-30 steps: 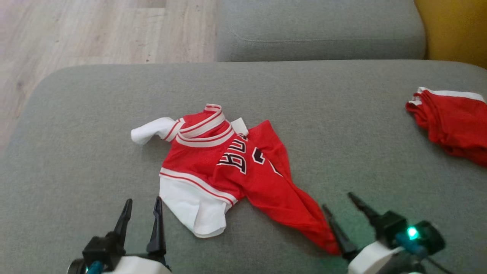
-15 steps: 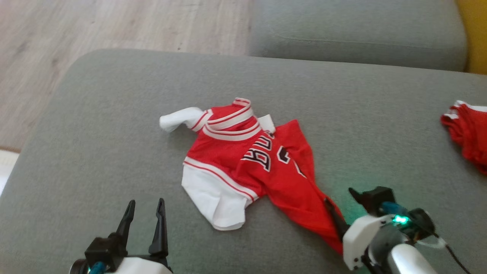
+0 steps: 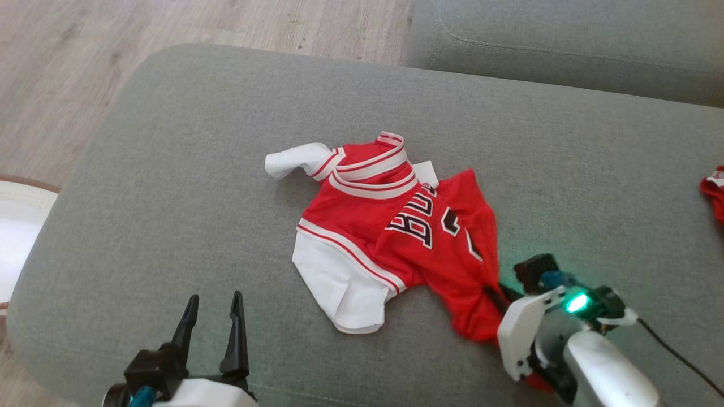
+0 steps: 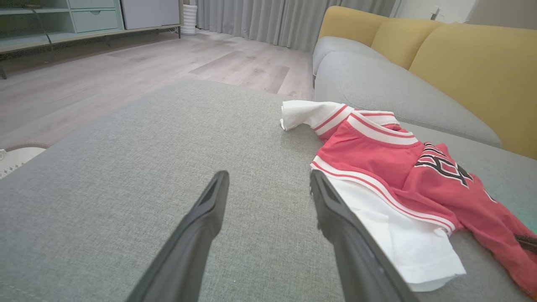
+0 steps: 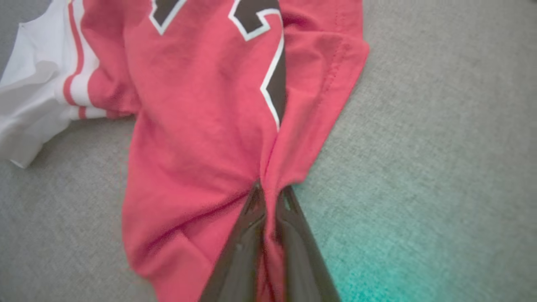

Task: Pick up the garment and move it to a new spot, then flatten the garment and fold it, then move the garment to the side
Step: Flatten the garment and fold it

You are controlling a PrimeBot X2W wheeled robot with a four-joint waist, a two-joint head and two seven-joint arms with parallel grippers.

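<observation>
The garment [image 3: 390, 232] is a small red jersey with white sleeves, striped trim and black lettering, lying crumpled on the grey cushion [image 3: 169, 169]. My right gripper [image 3: 492, 295] is shut on the red lower hem at the jersey's right side; in the right wrist view a fold of the garment [image 5: 201, 126] is pinched between the fingers [image 5: 245, 235] of the right gripper [image 5: 268, 191]. My left gripper [image 3: 212, 305] is open near the cushion's front edge, to the left of the white sleeve, holding nothing. In the left wrist view the open left gripper [image 4: 268, 180] sits just left of the garment [image 4: 390, 167].
Another red cloth [image 3: 714, 195] lies at the cushion's far right edge. A second grey cushion [image 3: 565, 39] and yellow backrests [image 4: 470, 63] lie beyond. Wooden floor [image 3: 113, 34] is at the left, with a white object [image 3: 17, 226] by the cushion's left edge.
The head camera has turned, shifting the whole picture. My right gripper went from open beside the hem to shut on it, bunching the red cloth. The left gripper stayed open.
</observation>
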